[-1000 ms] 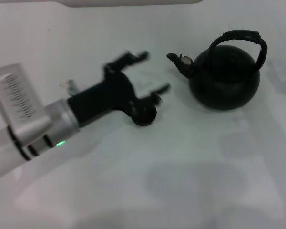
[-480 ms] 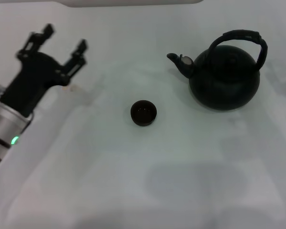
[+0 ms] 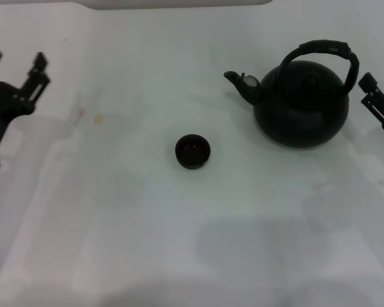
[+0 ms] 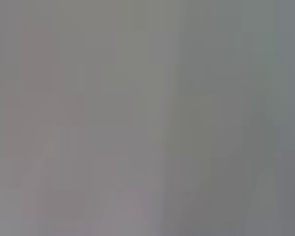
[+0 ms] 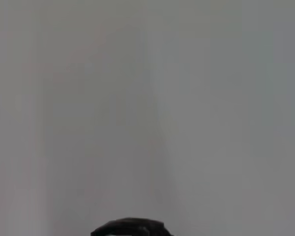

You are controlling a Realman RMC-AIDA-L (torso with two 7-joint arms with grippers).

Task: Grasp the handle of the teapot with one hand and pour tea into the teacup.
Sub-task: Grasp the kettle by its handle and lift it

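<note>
teapot (image 3: 301, 102): stands upright on the white bench (image 3: 179, 243), spout toward the teacup, nothing touching it.
handle (image 3: 326, 50): arched over the teapot's top, free, no fingers around it.
teacup (image 3: 192, 151): on the bench, on the spout side of the teapot and nearer the robot, well apart from it; i cannot tell whether any tea is in it.
left gripper (image 3: 16, 67): beyond the teacup from the teapot, far off at the view's edge, its fingers spread apart and empty.
right gripper (image 3: 376, 102): just beside the teapot on the side away from the spout, near the handle's foot; only part shows, but its fingers are spread wide apart.
right wrist view: only a dark curved sliver, probably the handle.
risk: coming in this low, the right gripper could shove the teapot's body instead of closing on the handle.
risk: a grip off the handle's middle could let the teapot swing, so the pour misses the small teacup.
</note>
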